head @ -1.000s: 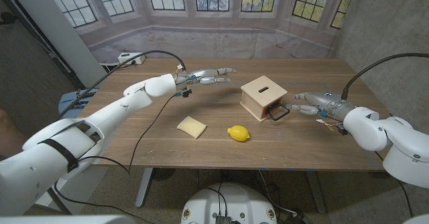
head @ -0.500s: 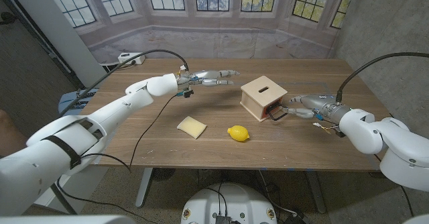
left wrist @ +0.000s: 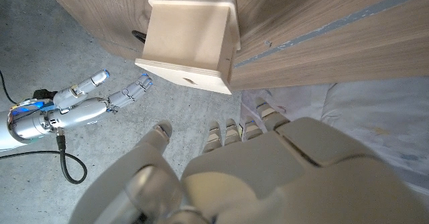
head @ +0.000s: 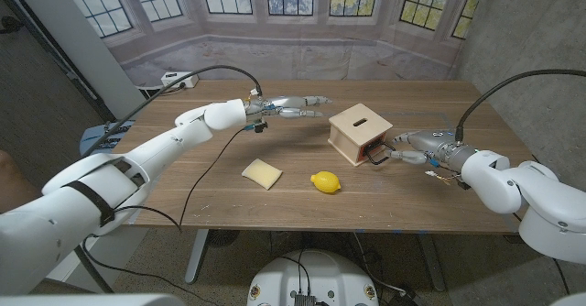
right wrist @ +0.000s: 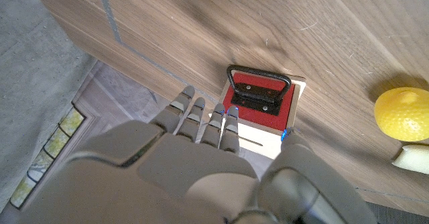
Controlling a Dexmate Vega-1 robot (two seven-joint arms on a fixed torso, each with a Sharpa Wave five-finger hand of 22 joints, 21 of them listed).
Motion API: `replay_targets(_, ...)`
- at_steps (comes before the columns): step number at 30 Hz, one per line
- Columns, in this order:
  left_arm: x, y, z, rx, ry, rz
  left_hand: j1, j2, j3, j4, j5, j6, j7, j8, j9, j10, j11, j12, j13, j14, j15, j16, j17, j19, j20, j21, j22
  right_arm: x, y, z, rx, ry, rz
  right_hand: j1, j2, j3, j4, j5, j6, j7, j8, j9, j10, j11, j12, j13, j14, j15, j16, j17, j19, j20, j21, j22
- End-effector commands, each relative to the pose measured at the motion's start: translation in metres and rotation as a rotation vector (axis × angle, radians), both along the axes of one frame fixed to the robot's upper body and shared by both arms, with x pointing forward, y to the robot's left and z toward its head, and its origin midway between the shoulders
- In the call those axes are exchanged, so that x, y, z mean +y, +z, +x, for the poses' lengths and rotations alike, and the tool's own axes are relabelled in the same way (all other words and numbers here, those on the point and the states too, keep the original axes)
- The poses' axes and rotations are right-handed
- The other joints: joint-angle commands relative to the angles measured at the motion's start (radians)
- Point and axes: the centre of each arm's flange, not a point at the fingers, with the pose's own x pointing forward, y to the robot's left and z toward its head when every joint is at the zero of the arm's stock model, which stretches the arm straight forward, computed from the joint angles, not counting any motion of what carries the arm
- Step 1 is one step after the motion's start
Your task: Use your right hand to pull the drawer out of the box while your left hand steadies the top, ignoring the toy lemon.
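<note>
Left hand (head: 291, 106) raised, fingers extended; right hand (head: 414, 147) open.

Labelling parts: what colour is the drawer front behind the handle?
Red drawer front, clearest in the right wrist view.

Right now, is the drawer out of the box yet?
Not yet. The red drawer sits shut in the wooden box. The right hand is open by the black handle, not gripping it. The left hand hovers apart from the box top. Steadying, gripping and pulling remain.
</note>
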Motion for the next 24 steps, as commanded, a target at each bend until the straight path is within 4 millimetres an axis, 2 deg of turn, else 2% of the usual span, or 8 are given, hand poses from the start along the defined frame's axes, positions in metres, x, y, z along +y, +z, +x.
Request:
replay_targets(1,-0.011,0.0,0.0,-0.005,-0.019,0.025,-0.007,-0.001,0.003,0.006,0.005,-0.002,-0.003,0.001,0.004,-0.009,0.003,0.001,0.003,-0.002,-0.005,0.006,0.003,0.004,0.0,0.006,0.003,0.008,-0.004,0.0,0.019,0.037,-0.03,-0.01,-0.001,0.006,0.006,0.008,0.005,0.001,-0.002,0.002,0.0,0.009,0.0,0.003,0.003,-0.095,-0.005,0.001,0.0,-0.01,0.006,0.004)
replay_targets(20,-0.02,-0.002,0.006,0.007,-0.035,0.051,-0.011,-0.002,0.004,0.007,0.006,-0.012,-0.01,-0.001,0.003,-0.012,-0.001,0.001,0.002,-0.002,-0.006,0.006,0.003,0.003,-0.001,0.008,0.003,0.024,-0.007,0.015,0.035,0.082,-0.071,-0.014,0.001,0.008,0.005,0.014,0.002,0.001,-0.004,0.001,-0.007,0.001,-0.002,0.002,-0.015,-0.092,-0.012,-0.002,-0.001,-0.021,0.006,0.004)
replay_targets(24,-0.021,-0.002,0.007,0.009,-0.04,0.057,-0.012,-0.002,0.005,0.008,0.006,-0.011,-0.01,0.0,0.003,-0.011,-0.002,0.001,0.002,-0.002,-0.006,0.006,0.003,0.002,-0.001,0.008,0.003,0.027,-0.008,0.016,0.038,0.086,-0.084,-0.015,0.001,0.008,0.005,0.014,0.0,0.0,-0.005,0.001,-0.01,0.006,-0.003,0.002,-0.016,-0.092,-0.013,-0.002,-0.001,-0.022,0.006,0.004)
